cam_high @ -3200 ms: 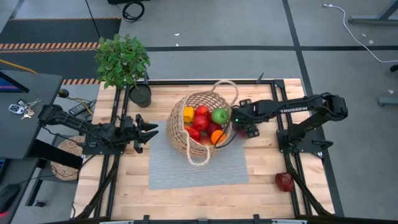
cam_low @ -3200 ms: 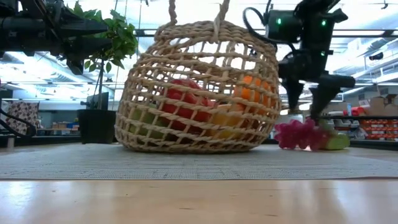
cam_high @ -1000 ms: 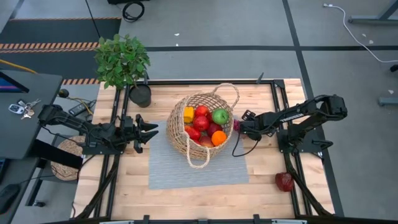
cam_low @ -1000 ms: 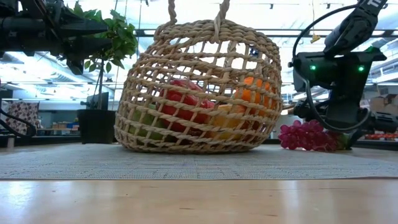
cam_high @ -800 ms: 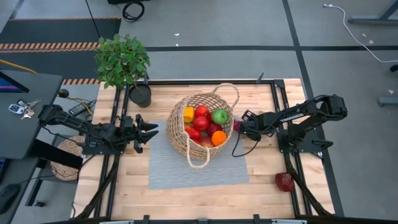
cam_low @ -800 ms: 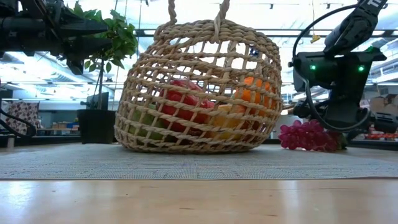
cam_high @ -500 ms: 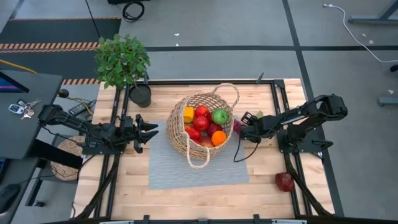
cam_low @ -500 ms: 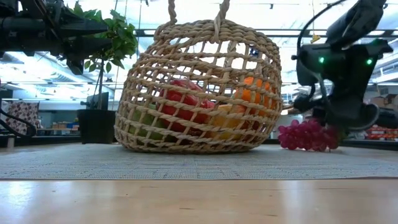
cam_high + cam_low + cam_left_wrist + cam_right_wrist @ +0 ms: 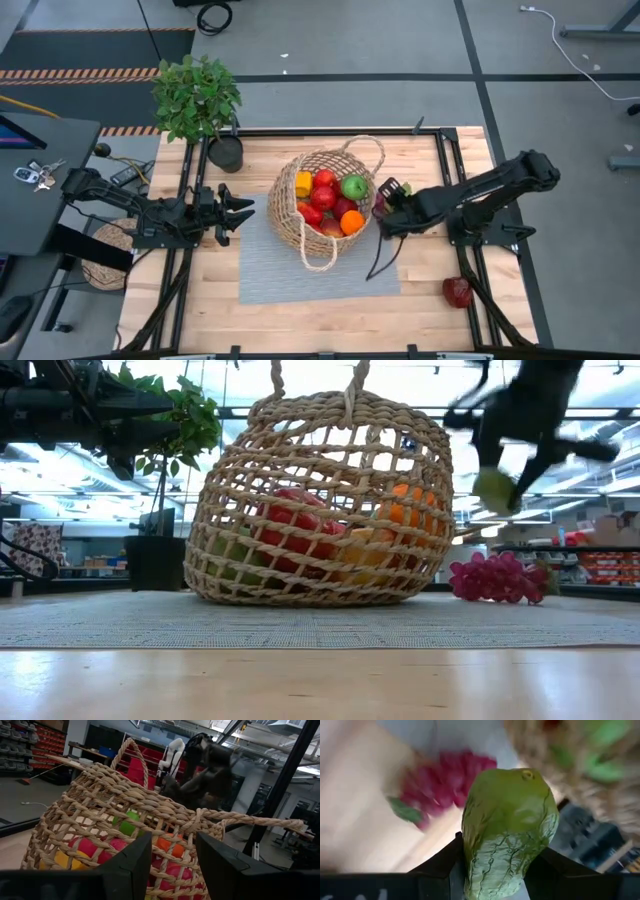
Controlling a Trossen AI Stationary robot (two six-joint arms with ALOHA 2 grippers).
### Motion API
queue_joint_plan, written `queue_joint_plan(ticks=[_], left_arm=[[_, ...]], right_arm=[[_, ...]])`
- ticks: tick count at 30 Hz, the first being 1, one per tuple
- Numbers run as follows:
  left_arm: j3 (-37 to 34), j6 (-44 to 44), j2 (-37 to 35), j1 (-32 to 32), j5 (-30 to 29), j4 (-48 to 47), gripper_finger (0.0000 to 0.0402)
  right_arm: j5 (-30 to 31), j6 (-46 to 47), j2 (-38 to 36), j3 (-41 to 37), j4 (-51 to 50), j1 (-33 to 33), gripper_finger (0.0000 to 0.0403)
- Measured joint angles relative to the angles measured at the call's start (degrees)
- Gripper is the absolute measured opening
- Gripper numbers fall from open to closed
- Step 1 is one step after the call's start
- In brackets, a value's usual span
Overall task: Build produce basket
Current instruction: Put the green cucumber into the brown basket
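The wicker basket (image 9: 322,200) stands on a grey mat (image 9: 320,268) at the table's middle. It holds red, green, orange and yellow produce (image 9: 330,195). My right gripper (image 9: 388,193) hangs above the table just right of the basket. It is shut on a green, wrinkled vegetable (image 9: 507,825), which shows blurred in the low view (image 9: 495,488). Below it a bunch of purple grapes (image 9: 497,578) lies on the wood. My left gripper (image 9: 243,207) waits open at the mat's left edge, pointing at the basket (image 9: 125,815). My right gripper pinches the green vegetable's near end (image 9: 470,857) between its two fingers, one on each side. The fingers slant downward from the table's right side. The vegetable sticks out beyond the fingertips and hangs clear of the table, above the grapes.
A potted green plant (image 9: 197,97) in a black pot (image 9: 226,153) stands at the far left corner. A red piece of produce (image 9: 457,292) lies by the near right frame. Bare wood lies in front of the mat.
My right gripper has risen from the table beside the grapes, carrying the green vegetable, and has shifted a little toward the basket while its wrist rolled. The vegetable is lifted clear; the grapes stay where they were.
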Motion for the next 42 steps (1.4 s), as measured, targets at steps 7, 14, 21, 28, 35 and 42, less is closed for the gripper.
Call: queue_joint_plan(ticks=[7,14,21,28,35,42], left_arm=[[0.00,0.01,0.01,0.01,0.00,-0.02,0.0160],[0.00,0.00,0.01,0.01,0.00,-0.02,0.0160],[0.00,0.00,-0.01,0.00,0.00,0.00,0.0160],[0.00,-0.01,0.01,0.00,0.00,0.00,0.0160],[0.00,0.00,0.01,-0.01,0.00,-0.02,0.0160],[0.00,0.00,0.01,0.01,0.00,-0.02,0.0160]], right_arm=[[-8.60,8.84,0.00,11.67,-2.15,8.65,0.0164],[-8.09,16.63,0.00,23.16,2.87,11.92,0.0164],[-5.10,23.22,-0.02,29.40,16.55,10.77,0.0164],[-4.63,20.09,-0.02,29.76,34.24,6.84,0.0164],[-5.64,18.79,-0.02,29.76,34.37,1.88,0.0164],[-11.61,16.88,-0.04,27.51,34.44,-3.04,0.0164]])
